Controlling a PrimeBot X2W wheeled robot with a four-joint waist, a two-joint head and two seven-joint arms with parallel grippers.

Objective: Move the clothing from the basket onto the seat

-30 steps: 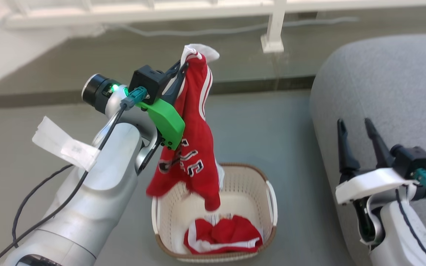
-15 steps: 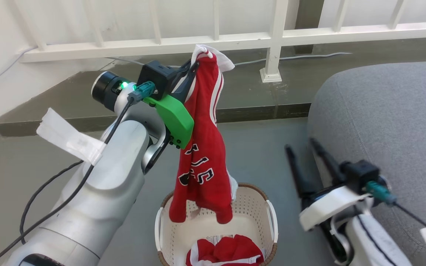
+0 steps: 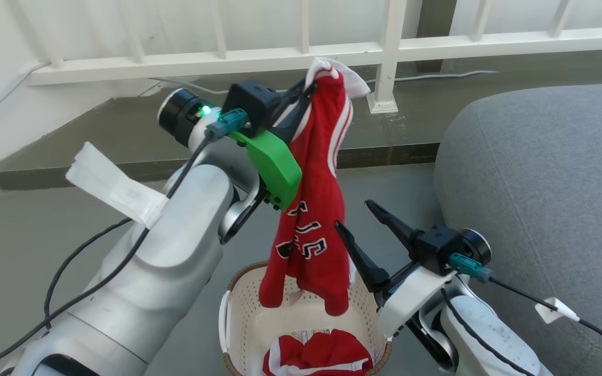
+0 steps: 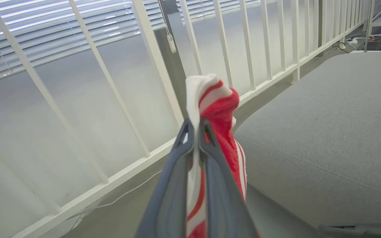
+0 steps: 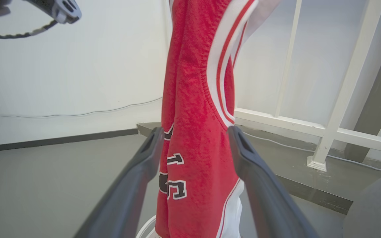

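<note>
Right hand (image 3: 353, 213) swung in from seat (image 3: 541, 172) edge, fingers spread wide, empty, just beside hanging red jersey (image 3: 314, 209). Left hand (image 3: 309, 90) clenched on jersey's white-trimmed top; black-and-white lettering low, hem dangling over basket (image 3: 226, 313). Second red garment (image 3: 322, 355) crumpled inside basket.

Bright, soft daylight throughout; wrist views blur at bottom edges.

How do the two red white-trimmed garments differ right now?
The lettered red jersey hangs stretched out from the shut left gripper, over the cream perforated basket; the other red garment lies crumpled on the basket's floor. Black-and-white lettering shows on the jersey, none on the crumpled one. Both are red with white trim.
</note>
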